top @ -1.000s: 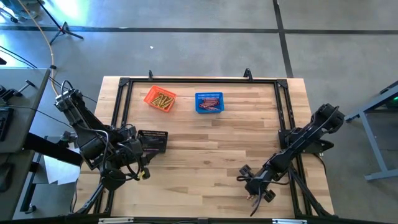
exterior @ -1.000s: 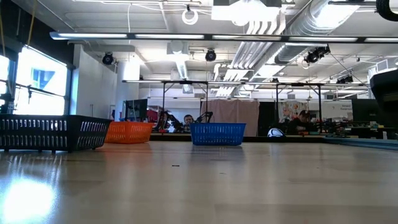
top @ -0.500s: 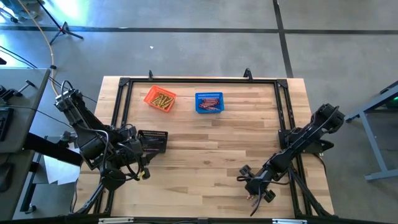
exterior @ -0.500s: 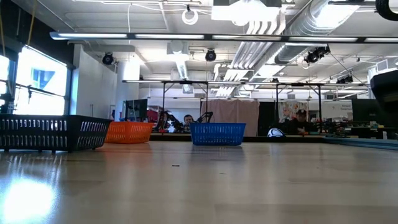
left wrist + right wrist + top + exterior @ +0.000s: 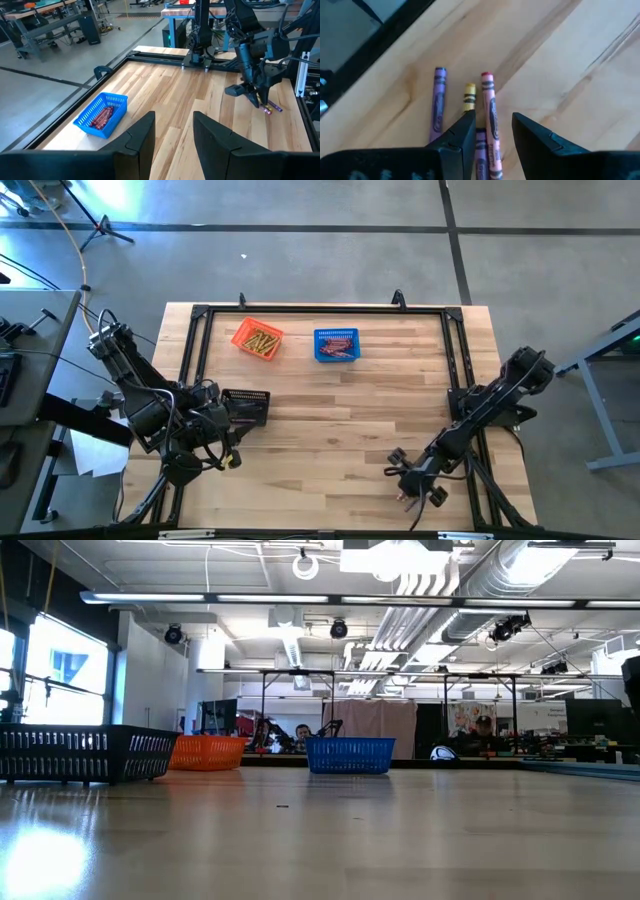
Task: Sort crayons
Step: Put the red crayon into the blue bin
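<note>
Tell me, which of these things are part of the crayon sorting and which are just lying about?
Part of the job:
- loose crayons under the right gripper
- orange basket of yellow crayons
- blue basket of reddish crayons
- black basket by the left gripper

Just about:
- black frame around the table
- workbenches behind

A light wooden table (image 5: 340, 420) fills the frame's middle. On it: an orange basket (image 5: 257, 339) and blue basket (image 5: 336, 345) near the upper edge, a black basket (image 5: 247, 405) at left, loose crayons (image 5: 470, 107) at lower right
</note>
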You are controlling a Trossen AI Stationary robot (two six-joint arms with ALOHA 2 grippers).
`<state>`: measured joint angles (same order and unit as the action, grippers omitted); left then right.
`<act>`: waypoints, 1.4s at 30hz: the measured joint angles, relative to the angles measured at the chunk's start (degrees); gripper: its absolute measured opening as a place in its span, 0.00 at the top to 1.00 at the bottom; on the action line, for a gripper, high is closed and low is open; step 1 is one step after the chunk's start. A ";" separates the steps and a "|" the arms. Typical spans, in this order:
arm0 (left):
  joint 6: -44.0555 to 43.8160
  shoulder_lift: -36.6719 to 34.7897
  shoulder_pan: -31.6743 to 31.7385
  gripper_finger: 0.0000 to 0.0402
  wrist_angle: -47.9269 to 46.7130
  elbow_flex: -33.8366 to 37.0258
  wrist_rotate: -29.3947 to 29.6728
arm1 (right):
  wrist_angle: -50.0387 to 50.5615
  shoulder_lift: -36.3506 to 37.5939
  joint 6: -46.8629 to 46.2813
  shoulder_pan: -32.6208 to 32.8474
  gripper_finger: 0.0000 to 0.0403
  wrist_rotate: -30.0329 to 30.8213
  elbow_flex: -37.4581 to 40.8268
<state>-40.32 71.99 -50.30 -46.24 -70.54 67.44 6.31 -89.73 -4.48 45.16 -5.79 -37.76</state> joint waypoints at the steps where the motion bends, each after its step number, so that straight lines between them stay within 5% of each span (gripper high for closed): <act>1: 0.00 0.00 0.02 0.71 0.00 0.00 0.00 | 0.38 0.00 0.44 0.01 0.72 0.64 0.00; 10: 0.01 0.00 0.02 0.71 -0.04 0.00 0.00 | 2.05 -0.06 1.08 -0.10 0.74 6.35 0.02; 27: 0.00 0.02 0.01 0.71 -0.07 0.00 0.00 | -4.08 -5.66 -0.79 -1.75 0.97 5.60 -0.09; 32: 0.00 0.02 0.02 0.71 -0.07 0.00 0.00 | -4.79 -5.74 -1.04 -2.46 0.97 5.51 -0.06; 42: 0.00 0.02 0.00 0.71 -0.09 0.00 0.02 | 0.85 3.66 3.31 -7.25 0.99 5.82 0.29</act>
<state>-40.32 72.01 -50.30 -46.33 -70.54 67.46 7.16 -86.07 -1.17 37.91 0.03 -37.47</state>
